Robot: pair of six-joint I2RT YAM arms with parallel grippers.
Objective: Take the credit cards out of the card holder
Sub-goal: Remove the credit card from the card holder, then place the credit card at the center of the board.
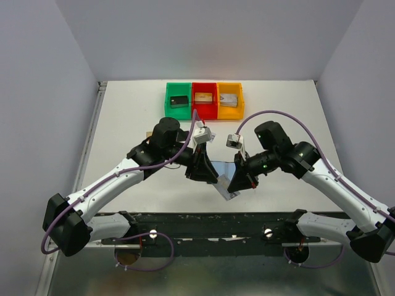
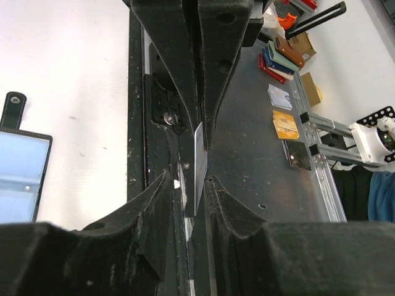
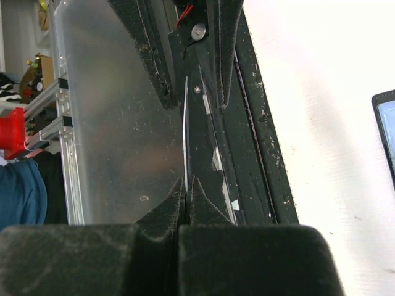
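Observation:
One silver-grey credit card [image 1: 227, 190] hangs above the table's near edge between both grippers. My right gripper [image 1: 237, 182] is shut on it; in the right wrist view the card [image 3: 185, 135] runs edge-on out of the pinched fingertips [image 3: 186, 184]. My left gripper [image 2: 188, 179] stands open with its fingers either side of the card's other end [image 2: 199, 157], small gaps showing. The card holder [image 1: 226, 166] lies open on the table just behind the grippers, bluish pockets up. It shows at the left edge of the left wrist view [image 2: 21, 169] and the right edge of the right wrist view [image 3: 386, 132].
A green bin [image 1: 168, 100], a red bin [image 1: 204, 111] and an orange bin [image 1: 241, 102] stand in a row at the back, each with a blocky item inside. The black frame rail [image 1: 203, 222] runs along the table's near edge under the grippers.

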